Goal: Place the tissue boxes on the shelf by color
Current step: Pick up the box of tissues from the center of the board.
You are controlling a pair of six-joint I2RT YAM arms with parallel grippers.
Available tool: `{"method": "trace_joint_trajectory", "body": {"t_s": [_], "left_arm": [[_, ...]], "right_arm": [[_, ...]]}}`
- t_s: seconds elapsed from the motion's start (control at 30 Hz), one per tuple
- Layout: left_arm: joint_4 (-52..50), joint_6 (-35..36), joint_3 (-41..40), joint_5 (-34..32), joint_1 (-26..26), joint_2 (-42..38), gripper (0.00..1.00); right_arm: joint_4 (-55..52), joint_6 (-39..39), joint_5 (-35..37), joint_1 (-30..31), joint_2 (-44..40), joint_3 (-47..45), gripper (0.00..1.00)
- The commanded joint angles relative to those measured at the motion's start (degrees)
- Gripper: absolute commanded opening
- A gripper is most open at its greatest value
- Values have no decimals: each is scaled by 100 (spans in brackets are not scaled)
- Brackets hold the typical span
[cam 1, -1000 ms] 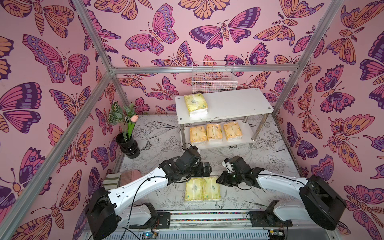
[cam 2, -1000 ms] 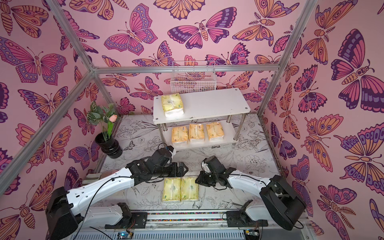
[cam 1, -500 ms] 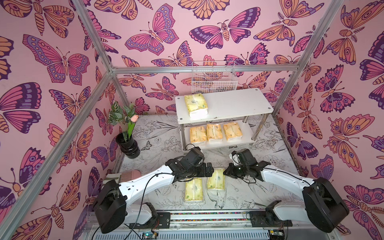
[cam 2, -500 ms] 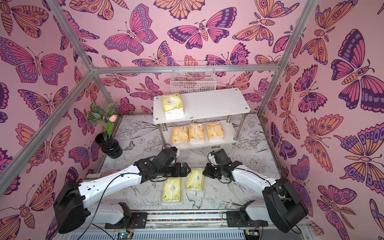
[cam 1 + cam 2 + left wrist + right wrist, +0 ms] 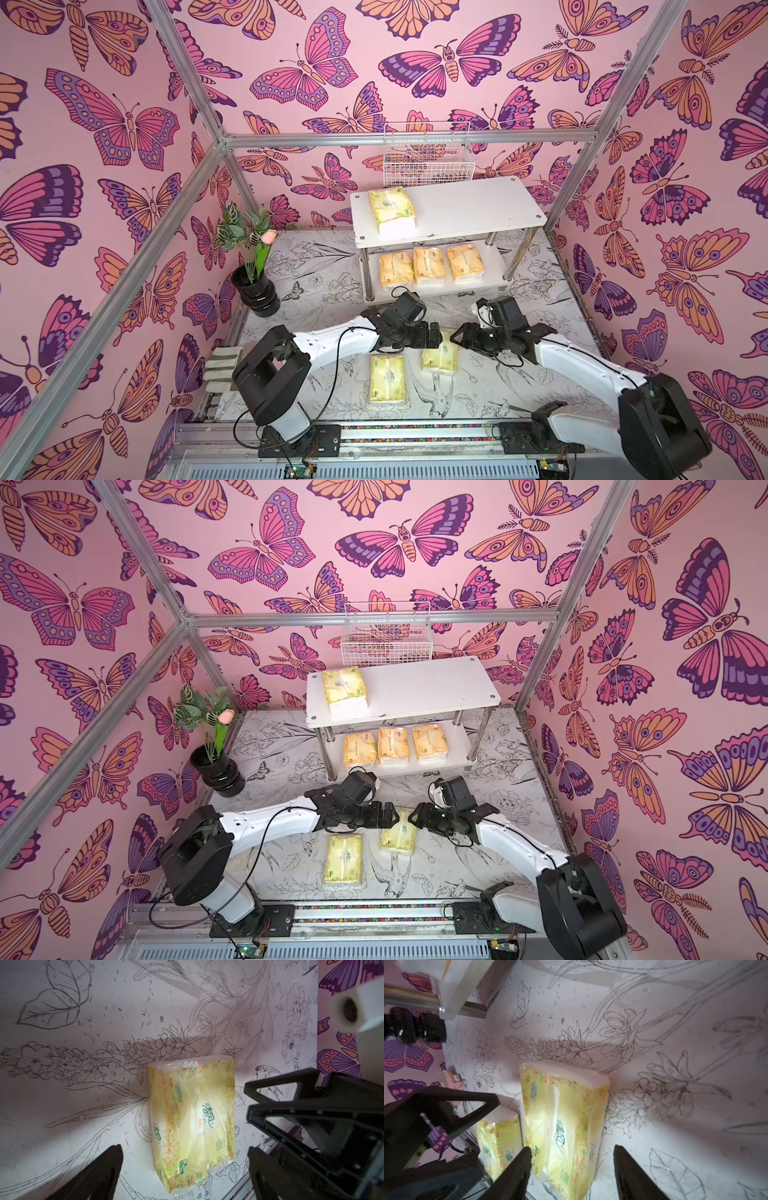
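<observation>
Pale yellow-green tissue pack (image 5: 440, 357), tabletop (image 5: 316, 266), before shelf (image 5: 496, 272): my left jaws, right jaws wide, empty, flanking it, likely staging for top board (image 5: 478, 205).

Orange tissue boxes (image 5: 430, 266) line the shelf (image 5: 478, 208) bottom; one pale box (image 5: 391, 208) on top, two pale boxes (image 5: 387, 378) in front.

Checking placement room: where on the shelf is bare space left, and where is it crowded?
Free: the top board, from the yellow-green pack at its left end across to its right end. Crowded: the lower board, nearly filled by three orange packs; also the table between the left gripper and right gripper.
</observation>
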Motion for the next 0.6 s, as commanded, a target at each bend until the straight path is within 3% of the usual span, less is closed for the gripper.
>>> {"method": "trace_joint_trajectory", "body": {"t_s": [0.0, 0.27, 0.57], "left_arm": [[383, 47, 81, 342, 124, 210, 99], [1076, -286, -15, 823, 241, 629, 100], [1947, -856, -285, 1118, 250, 1039, 99]], "right_arm": [[-76, 466, -116, -26, -542, -552, 68], [664, 1484, -226, 153, -1528, -1689, 72], [2080, 2128, -91, 491, -774, -2067, 73]]}}
